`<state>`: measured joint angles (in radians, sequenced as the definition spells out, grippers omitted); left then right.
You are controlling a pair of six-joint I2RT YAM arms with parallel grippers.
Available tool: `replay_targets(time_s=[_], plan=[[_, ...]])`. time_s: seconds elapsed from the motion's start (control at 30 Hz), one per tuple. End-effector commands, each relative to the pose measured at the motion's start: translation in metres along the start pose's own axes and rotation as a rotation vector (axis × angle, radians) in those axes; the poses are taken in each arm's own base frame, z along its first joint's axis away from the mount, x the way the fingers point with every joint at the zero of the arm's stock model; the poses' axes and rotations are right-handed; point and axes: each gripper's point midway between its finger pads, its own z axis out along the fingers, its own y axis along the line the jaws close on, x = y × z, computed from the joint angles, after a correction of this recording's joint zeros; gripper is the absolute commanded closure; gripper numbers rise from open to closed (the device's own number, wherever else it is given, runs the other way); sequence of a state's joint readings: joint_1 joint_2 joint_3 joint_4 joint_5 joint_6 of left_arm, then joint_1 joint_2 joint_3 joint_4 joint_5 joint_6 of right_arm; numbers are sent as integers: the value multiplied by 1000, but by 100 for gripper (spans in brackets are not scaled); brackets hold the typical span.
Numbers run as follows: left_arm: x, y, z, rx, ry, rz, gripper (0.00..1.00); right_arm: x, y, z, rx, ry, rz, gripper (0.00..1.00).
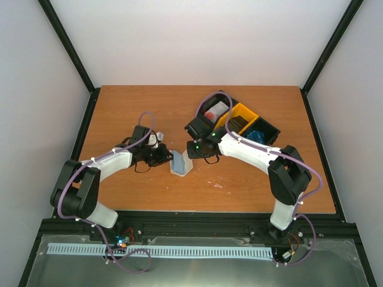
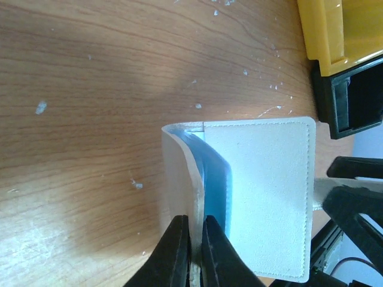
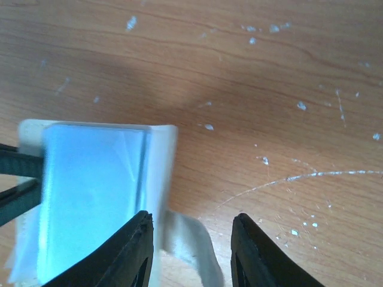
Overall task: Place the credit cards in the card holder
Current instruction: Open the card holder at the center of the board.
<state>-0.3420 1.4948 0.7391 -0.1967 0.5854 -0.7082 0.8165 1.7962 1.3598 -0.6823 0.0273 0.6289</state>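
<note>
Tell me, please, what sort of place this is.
Likely a lab robot cell: a wooden table boxed by white panels on a black frame, left arm and right arm bolted at its edge.

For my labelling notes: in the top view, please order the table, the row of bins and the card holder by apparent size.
1. table
2. row of bins
3. card holder, clearly the smallest
</note>
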Motion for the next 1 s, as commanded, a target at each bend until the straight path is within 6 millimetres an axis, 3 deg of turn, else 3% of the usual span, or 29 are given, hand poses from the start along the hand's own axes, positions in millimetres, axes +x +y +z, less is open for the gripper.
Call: replay_targets(time_s=[0.0, 0.1, 0.17, 0.23, 0.3, 0.37, 0.57, 0.67, 0.73, 0.83, 0.97], plan=[[-1, -7, -1, -29, 19, -65, 98, -24, 21, -31, -103, -88, -58, 64], [-3, -2, 1, -68, 12, -72, 99, -20, 25, -27, -126, -73, -51, 64], [-4, 6, 3, -106, 14, -84, 99, -18, 13, -21, -61, -68, -32, 60], [-3, 11, 4, -137, 20, -93, 99, -16, -5, -17, 34, -65, -6, 49], [-3, 12, 5, -142, 21, -91, 100, -17, -7, -17, 48, -69, -21, 47], [-3, 12, 6, -137, 23, -88, 99, -18, 2, -18, 5, -71, -48, 47], [-4, 11, 8, -135, 30, -89, 99, -7, 61, -19, -259, -18, -180, 48], [-6, 7, 7, -122, 30, -85, 99, -5, 55, -10, -150, -18, -194, 46], [-5, 3, 6, -107, 31, -81, 99, -4, 51, -6, -109, -14, -198, 39], [-6, -3, 4, -84, 27, -74, 99, 2, 52, 1, -116, 12, -214, 32], [-6, -8, 1, -66, 23, -69, 99, 15, 56, 16, -139, 73, -228, 30]])
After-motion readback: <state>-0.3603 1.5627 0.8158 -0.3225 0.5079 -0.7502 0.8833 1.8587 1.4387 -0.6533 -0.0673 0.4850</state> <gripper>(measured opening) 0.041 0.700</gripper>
